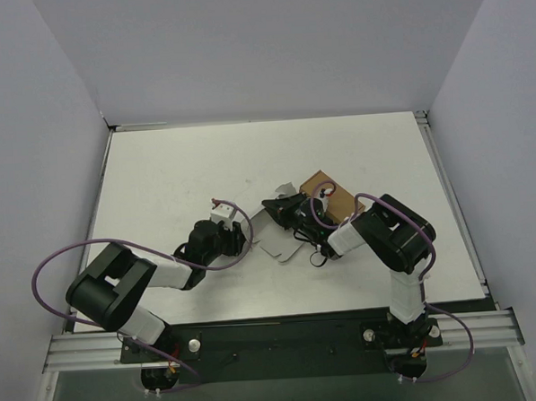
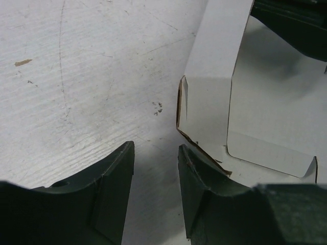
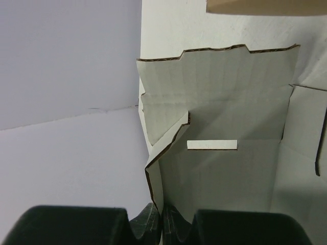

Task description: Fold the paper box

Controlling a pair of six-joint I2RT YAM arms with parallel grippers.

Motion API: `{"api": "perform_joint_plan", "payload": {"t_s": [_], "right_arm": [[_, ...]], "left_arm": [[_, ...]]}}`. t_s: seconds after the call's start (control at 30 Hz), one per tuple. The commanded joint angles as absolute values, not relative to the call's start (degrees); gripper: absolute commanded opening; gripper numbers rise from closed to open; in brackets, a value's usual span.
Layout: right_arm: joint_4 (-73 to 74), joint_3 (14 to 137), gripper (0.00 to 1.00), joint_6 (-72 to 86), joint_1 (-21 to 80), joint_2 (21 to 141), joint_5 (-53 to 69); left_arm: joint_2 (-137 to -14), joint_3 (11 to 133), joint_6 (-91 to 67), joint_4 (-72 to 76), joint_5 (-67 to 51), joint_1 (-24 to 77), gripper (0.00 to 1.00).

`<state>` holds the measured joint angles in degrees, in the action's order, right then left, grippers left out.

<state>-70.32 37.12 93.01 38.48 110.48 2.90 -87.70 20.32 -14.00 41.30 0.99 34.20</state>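
Pinching a raised side panel, the right gripper [image 3: 161,224] anchors the paper box [image 3: 225,168] in the middle of the counter [image 2: 76,76], likely so its flaps can fold. The left gripper [image 2: 156,189] hovers spread beside a flat flap, empty.

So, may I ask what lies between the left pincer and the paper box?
Nothing; the left wrist view shows the paper box right beside the left pincer's finger.

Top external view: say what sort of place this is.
Probably a robot test cell: white table boxed in by plain walls, left arm and right arm bolted to a metal rail.
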Motion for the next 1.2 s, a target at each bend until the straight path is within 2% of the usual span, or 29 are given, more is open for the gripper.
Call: {"api": "perform_joint_plan", "payload": {"t_s": [0.0, 0.17, 0.7, 0.9, 0.93, 1.07, 1.17], "right_arm": [[-68.91, 35.68, 0.0, 92.2, 39.38, 112.24, 3.34], [-69.17, 35.33, 0.0, 92.02, 39.38, 112.24, 3.16], [-69.96, 33.75, 0.0, 91.85, 38.58, 111.8, 3.16], [-70.57, 33.14, 0.0, 91.85, 38.41, 111.62, 3.25], [-70.49, 33.13, 0.0, 91.85, 38.41, 111.62, 3.25], [-70.58, 32.87, 0.0, 91.76, 38.23, 111.45, 3.34], [-71.8, 32.61, 0.0, 91.23, 38.15, 111.53, 3.17]], "left_arm": [[-88.41, 24.52, -11.78, 49.74, -4.12, 36.21, 0.49], [-90.26, 26.36, -9.23, 51.06, -7.03, 36.65, 0.43], [-95.36, 31.38, -6.15, 51.33, -11.86, 38.5, 0.42], [-96.42, 32.17, -9.21, 50.63, -5.11, 38.67, 0.43], [-96.5, 32.34, -9.84, 50.1, -4.49, 38.67, 0.43], [-95.98, 31.56, -13.53, 50.71, -3.6, 38.67, 0.58], [-95.01, 29.62, -15.73, 52.73, -3.16, 38.67, 0.62]]}}
